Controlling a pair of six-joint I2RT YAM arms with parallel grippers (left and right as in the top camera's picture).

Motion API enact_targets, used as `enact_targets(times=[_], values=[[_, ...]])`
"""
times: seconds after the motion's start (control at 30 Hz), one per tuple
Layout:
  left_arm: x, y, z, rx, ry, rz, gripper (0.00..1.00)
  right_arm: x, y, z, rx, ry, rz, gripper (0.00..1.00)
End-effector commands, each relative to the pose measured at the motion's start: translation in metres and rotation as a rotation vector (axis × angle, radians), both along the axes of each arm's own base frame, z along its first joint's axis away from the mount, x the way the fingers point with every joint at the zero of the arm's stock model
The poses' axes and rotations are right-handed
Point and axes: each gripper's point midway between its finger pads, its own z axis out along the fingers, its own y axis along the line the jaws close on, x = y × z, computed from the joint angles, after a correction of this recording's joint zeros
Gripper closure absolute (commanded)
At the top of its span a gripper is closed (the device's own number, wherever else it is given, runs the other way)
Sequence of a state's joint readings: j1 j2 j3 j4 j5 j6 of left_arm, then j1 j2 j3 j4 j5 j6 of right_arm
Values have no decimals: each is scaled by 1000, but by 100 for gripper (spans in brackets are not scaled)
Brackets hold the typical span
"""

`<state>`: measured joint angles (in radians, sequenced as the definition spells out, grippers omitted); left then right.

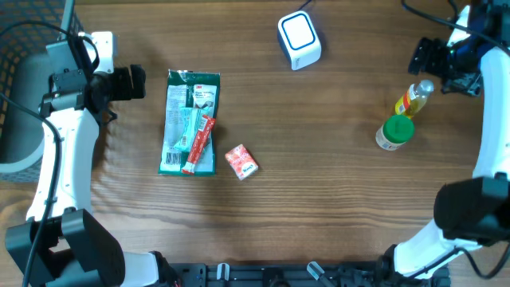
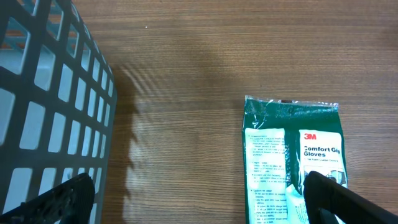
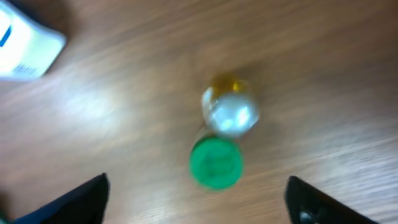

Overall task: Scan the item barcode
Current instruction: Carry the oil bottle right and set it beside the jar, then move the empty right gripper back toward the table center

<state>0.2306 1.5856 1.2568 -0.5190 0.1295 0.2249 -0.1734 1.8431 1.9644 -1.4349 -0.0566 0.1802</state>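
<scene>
The white and blue barcode scanner stands at the back middle of the table and shows blurred at the top left of the right wrist view. Items lie apart: a green glove pack with a red tube on it, a small red box, a yellow bottle with a silver cap, and a green-capped container. My right gripper hangs open above the bottle and container, holding nothing. My left gripper is open just left of the glove pack.
A dark mesh basket stands at the left edge, close beside the left arm. Bare wood lies between the red box and the green-capped container.
</scene>
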Motion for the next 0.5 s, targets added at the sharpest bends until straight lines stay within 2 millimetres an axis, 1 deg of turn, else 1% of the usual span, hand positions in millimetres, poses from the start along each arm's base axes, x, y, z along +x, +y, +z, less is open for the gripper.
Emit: enact_targets(times=[0.0,0.07,0.1,0.13,0.17,0.27,0.3,0.37,0.43,0.47], values=[[2,0,12,8,-30,-16,0,-5,45,-11,84,44,92,26],[2,0,12,8,-30,-16,0,-7,67,-24,92,71,142,33],[2,0,12,8,-30,-16,0,-7,76,-31,92,79,163,33],[2,0,12,8,-30,-16,0,-8,91,-44,95,94,187,34],[2,0,12,8,-30,-16,0,-8,99,-52,97,101,195,34],[2,0,12,8,-29,-16,0,-10,122,-88,98,115,210,38],[2,0,12,8,-30,-16,0,-12,129,-105,94,116,229,38],[2,0,12,8,-30,-16,0,-19,132,-130,84,133,240,39],[2,0,12,8,-30,-16,0,-27,120,-151,27,161,201,39],[2,0,12,8,-30,-16,0,-31,108,-157,-31,175,175,39]])
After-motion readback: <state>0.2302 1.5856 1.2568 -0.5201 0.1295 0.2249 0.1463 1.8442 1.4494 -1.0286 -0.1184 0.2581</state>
